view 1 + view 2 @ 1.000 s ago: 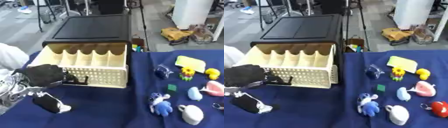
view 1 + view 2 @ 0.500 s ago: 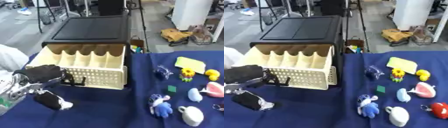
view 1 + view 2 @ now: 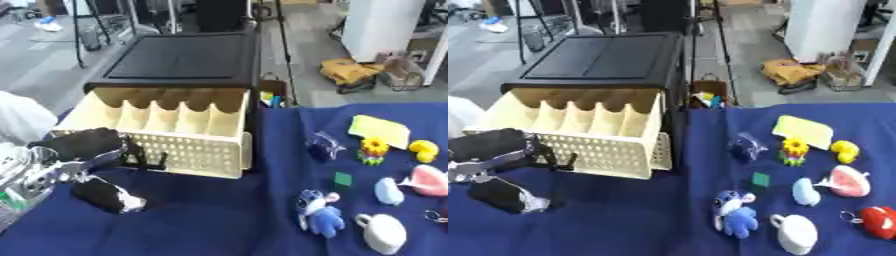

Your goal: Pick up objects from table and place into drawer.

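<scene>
Blue table (image 3: 623, 220), red keyring (image 3: 879, 220) whole only right-eye

Our two head cams, L and R eye, look down and fwd, near, both sharing cream drawer (image 3: 166, 125), blue table (image 3: 227, 220).

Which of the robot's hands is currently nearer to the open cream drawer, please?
Left. The left hand is at the drawer's front left corner; the right hand shows in neither view.

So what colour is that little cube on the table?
Green; the cube shows best in the right eye view.
</scene>
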Available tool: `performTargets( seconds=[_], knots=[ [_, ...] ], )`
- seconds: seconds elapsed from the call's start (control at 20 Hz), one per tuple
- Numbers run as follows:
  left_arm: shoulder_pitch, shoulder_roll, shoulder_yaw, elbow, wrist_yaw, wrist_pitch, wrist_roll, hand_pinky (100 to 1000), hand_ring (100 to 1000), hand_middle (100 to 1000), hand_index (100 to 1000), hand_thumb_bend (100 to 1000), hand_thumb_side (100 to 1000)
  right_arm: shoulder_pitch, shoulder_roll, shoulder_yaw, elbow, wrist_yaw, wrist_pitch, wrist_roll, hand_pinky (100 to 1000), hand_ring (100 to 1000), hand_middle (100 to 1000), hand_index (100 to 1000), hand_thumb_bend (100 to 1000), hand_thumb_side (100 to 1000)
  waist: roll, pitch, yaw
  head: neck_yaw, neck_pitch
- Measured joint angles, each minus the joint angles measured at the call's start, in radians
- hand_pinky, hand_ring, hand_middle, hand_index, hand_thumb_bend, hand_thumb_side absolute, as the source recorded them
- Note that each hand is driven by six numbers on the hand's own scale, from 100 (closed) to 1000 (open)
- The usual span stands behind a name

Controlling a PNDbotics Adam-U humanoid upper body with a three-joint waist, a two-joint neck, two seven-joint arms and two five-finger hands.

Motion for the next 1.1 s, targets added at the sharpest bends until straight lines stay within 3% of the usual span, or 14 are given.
performTargets(
  seconds=[1.1],
  knots=[
    [0.015,0.01,0.016,-0.027,-0.065,-0.035,0.055,100,142,160,471,408,723,0.0,0.0,0.0,0.0,-0.003,0.004,-0.006,745,819,690,731,255,954,0.0,-0.001,0.008,0.007,0.002]
  ],
)
